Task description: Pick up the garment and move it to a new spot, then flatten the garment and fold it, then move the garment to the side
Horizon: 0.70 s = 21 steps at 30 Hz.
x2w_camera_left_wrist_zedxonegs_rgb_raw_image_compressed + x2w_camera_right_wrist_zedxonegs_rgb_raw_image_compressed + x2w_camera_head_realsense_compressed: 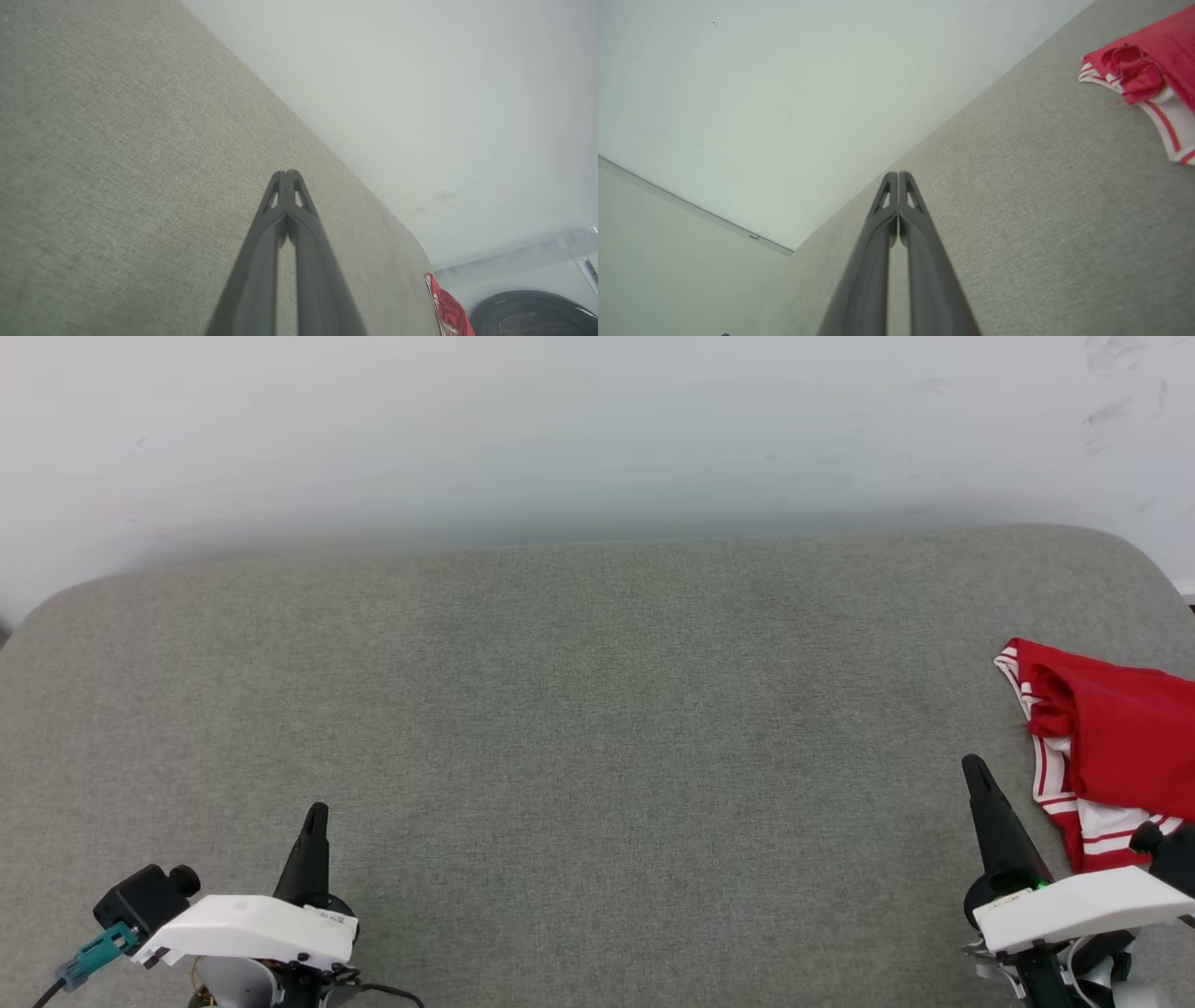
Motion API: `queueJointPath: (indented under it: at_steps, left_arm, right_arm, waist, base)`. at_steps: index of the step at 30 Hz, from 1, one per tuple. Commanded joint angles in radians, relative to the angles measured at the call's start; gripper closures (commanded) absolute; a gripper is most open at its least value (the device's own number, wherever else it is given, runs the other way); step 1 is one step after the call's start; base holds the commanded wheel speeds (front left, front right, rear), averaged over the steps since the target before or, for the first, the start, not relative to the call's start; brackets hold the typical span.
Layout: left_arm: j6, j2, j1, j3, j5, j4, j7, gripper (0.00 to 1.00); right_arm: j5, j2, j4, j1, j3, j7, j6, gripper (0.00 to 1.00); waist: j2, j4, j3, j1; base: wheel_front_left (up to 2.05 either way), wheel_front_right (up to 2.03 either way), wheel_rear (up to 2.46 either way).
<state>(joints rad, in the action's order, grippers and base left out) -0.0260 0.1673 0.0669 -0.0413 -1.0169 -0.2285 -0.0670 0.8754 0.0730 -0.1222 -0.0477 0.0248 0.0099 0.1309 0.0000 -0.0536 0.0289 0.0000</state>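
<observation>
Presently both arms sit low at the near edge of the grey fabric surface, one at each side, forearms level and fingers pointing away from the robot toward the pale wall.

Left gripper: at the lower left of the head view, over bare fabric. In its own wrist view the two dark fingers lie pressed together along their tips, with only a thin slit lower down; nothing is held between them.

Right gripper: at the lower right of the head view. In its wrist view the fingers likewise meet at the tips, jaws together and holding nothing. The fingers stand some way above the fabric and are not touching any cloth.

Garment: lying crumpled on the surface at its right side, partly cut by the right edge of the head view. Red cloth bunched on top; white trim with red stripes shows along its left and near edges. No lettering can be made out. It lies near the right gripper, ahead and to that gripper's right, and well apart from the left gripper.

Beyond the surface's far right corner, the left wrist view shows a pale appliance with a dark round door.
</observation>
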Motion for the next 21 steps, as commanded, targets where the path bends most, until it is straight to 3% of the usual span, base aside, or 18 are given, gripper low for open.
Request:
queueJointPath:
  at_steps: [1,21]
  left_arm:
    - [-0.008,-0.002,0.025,0.012,-0.027,0.008,0.008,1.0]
    - [-0.039,-0.038,0.033,0.059,-0.205,0.0,0.063,1.0]
  right_arm:
    - [0.037,0.008,0.004,-0.028,0.003,0.003,0.0,1.0]
    - [0.268,0.009,-0.034,-0.041,0.017,0.025,0.0,1.0]
  waist:
    - [0.0,0.001,-0.001,0.0]
    - [0.0,0.014,-0.007,0.0]
  base:
    - [0.0,0.0,0.0]
    - [0.0,0.0,0.0]
